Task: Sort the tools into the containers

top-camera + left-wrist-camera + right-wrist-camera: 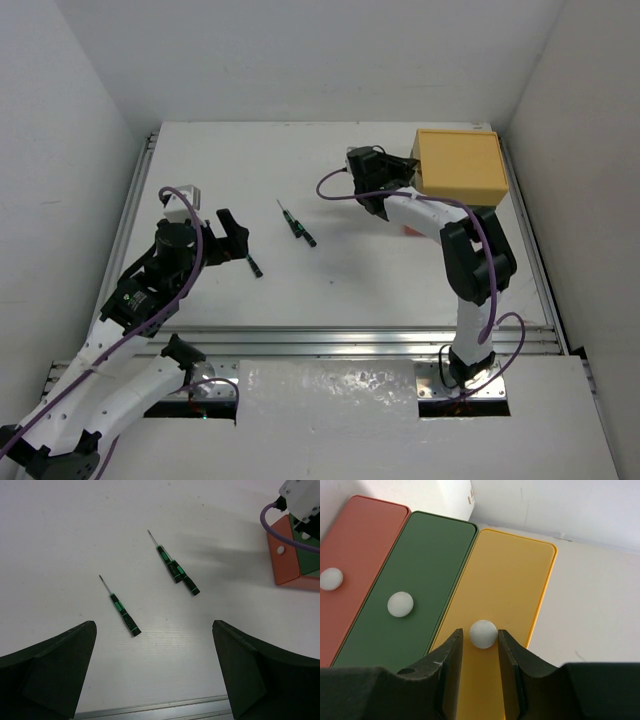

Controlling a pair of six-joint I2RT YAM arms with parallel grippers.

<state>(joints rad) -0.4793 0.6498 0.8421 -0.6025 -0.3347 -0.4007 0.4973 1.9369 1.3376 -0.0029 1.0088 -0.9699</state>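
Note:
Three thin screwdrivers with black-and-green handles lie on the white table: one (120, 607) nearer my left gripper (154, 630), and two (176, 571) side by side farther off. My left gripper (238, 238) hovers wide open over the table with nothing in it. The containers stand stacked at the far right, with the yellow box (460, 165) on top. The right wrist view faces the drawer fronts: yellow (515, 580), dark green (420, 560), red-orange (360, 540). My right gripper (479, 635) straddles the yellow drawer's white knob (483, 633), with narrow gaps at either jaw.
White walls enclose the table on three sides. An aluminium rail (360, 343) runs along the near edge. The green and red-orange drawers each carry a white knob (400, 603). My right arm (470, 260) reaches across the right side of the table.

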